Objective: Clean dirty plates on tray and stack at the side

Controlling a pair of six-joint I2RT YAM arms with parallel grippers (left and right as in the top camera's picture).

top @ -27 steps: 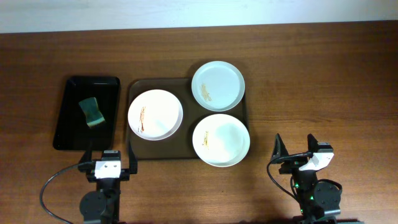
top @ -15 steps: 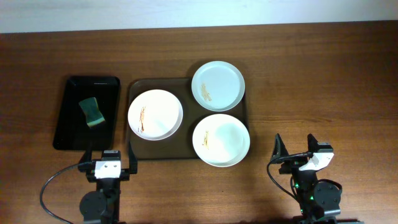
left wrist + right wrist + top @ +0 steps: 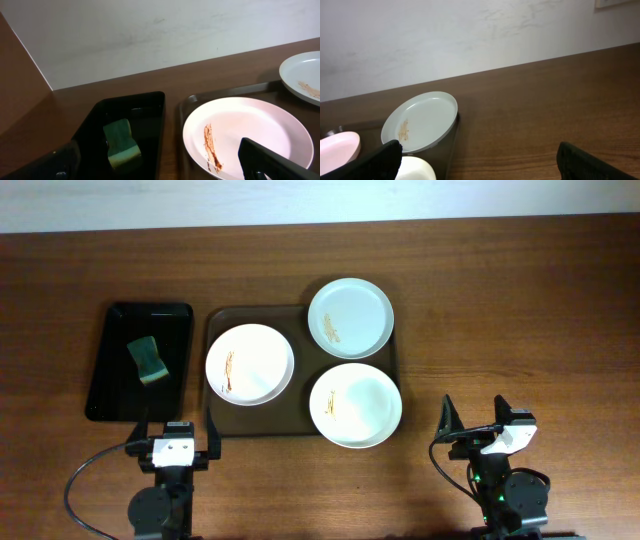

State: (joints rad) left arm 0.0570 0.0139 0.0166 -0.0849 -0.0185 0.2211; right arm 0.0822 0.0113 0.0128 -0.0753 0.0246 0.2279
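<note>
Started with the tabletop (image 3: 520, 300), plain dark wood. Found the tray (image 3: 255, 423) just ahead-right of the left tool (image 3: 175, 422) and ahead-left of the right tool (image 3: 473, 412), with a black tray (image 3: 108, 395) beside it, off to the left tool's left.

Counted three plates (image 3: 250, 365) on the brown one. Had one plate ahead-right of the left tool. Put another plate (image 3: 355, 405) nearest the right tool, hanging a bit over the tray's near rim. Saw the last plate (image 3: 350, 318) furthest out, poking over the far rim. Picked out orange-brown smears (image 3: 212, 150) on all three.

Noted both tools spread wide with nothing between the fingers, parked at the near edge, well apart from any plate. Spotted a green sponge (image 3: 147, 360) in the black tray, ahead-left of the left tool.

Handling guess: glossy, stiff, probably breakable, so slippery under a pinch and unforgiving if dropped. Would go for the rim, one finger over and one under, ideally at an edge overhanging the tray lip. Wouldn't bother with the flat middle, nothing to bite on there. Figured the sponge for soft and light, an easy squeeze across its narrow sides.
</note>
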